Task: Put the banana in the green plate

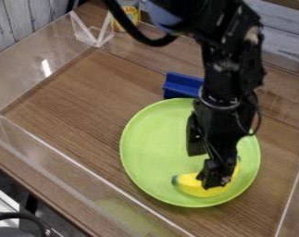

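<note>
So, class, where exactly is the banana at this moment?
In the camera view the banana lies on the green plate, near the plate's lower right rim, directly under the open gripper, which partly hides it; the blue block sits beyond the plate's far edge.

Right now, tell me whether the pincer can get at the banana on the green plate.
Probably yes. The open pincer points down right over the banana, which lies uncovered on the green plate. Nothing stands between them; the blue block sits behind the plate, out of the way.
</note>
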Motion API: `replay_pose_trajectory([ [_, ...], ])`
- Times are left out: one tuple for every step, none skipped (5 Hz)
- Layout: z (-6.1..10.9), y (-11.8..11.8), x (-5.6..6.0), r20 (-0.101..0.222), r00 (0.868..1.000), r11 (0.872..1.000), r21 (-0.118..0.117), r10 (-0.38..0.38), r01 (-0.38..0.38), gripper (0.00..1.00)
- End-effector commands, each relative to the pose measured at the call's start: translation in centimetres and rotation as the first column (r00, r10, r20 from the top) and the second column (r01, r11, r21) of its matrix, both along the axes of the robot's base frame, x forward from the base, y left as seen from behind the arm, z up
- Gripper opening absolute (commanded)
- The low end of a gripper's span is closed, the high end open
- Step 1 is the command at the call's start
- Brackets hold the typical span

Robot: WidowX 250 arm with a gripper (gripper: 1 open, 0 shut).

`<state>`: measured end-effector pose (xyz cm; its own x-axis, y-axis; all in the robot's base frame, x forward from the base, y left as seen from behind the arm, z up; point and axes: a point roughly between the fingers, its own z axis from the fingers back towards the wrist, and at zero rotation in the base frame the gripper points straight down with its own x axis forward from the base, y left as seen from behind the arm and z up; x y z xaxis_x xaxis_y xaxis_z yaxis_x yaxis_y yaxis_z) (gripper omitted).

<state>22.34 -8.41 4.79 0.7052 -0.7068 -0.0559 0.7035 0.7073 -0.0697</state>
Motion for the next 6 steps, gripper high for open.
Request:
replay_pose_trajectory([
  [-0.3, -0.3, 0.4, 0.030, 0.999, 1.000, -0.002, -0.016, 0.016, 1.00],
  [-0.9, -0.4, 0.4, 0.035, 0.999, 0.999, -0.002, -0.032, 0.032, 1.00],
  [-1.2, -0.4, 0.4, 0.041, 0.999, 0.999, -0.002, -0.035, 0.035, 1.00],
  [-1.6, -0.4, 0.4, 0.049, 0.998, 0.999, -0.002, -0.040, 0.040, 1.00],
  [-1.9, -0.4, 0.4, 0.056, 0.997, 0.999, -0.001, -0.047, 0.048, 0.00],
  [-1.7, -0.3, 0.4, 0.053, 0.997, 0.999, 0.005, -0.049, 0.049, 0.00],
])
